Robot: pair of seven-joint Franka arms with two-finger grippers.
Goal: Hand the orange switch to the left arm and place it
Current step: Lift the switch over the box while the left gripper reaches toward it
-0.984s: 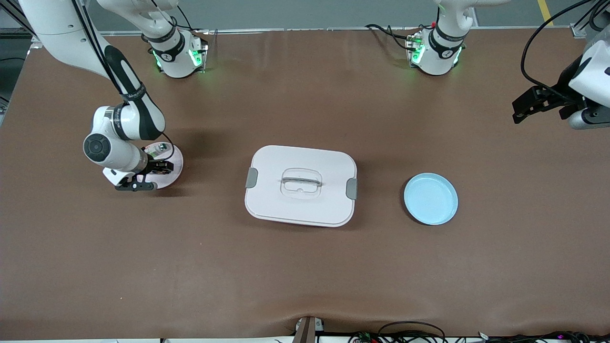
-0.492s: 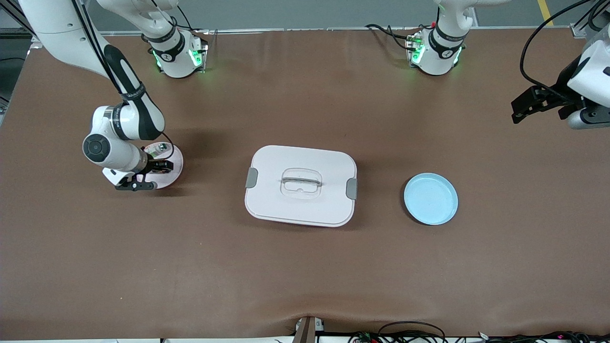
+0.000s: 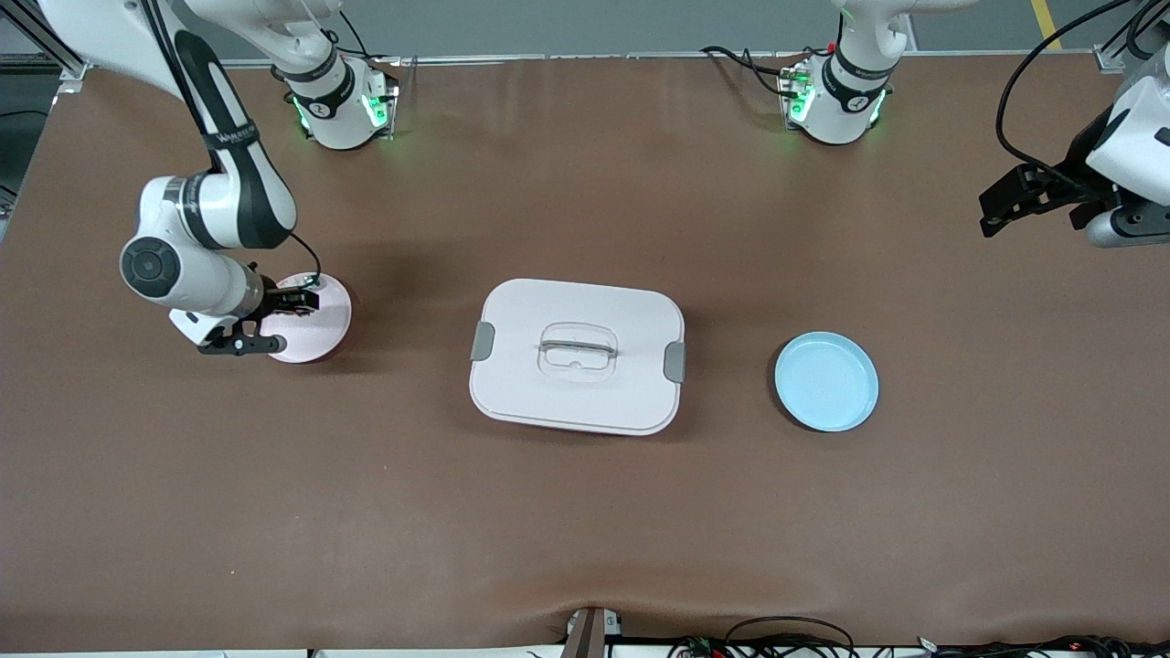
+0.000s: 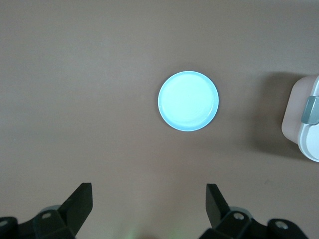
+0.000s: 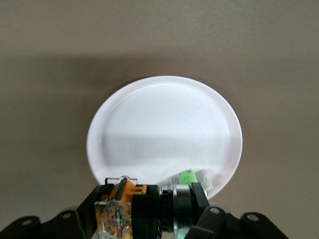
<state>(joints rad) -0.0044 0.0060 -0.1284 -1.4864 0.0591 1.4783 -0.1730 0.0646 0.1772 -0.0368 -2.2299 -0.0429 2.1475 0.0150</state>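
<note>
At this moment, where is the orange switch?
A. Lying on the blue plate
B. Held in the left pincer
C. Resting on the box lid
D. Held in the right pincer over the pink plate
D: the right wrist view shows the orange switch clamped in the right pincer above the pink plate; the left pincer is open and empty.

A high front camera faces the robots' bases across the whole brown worktop (image 3: 585,512). The left wrist camera looks straight down from well up — sharing the blue plate (image 4: 188,101) and box (image 4: 302,119) edge — while the right wrist camera hangs close over the pink plate (image 5: 164,129).
</note>
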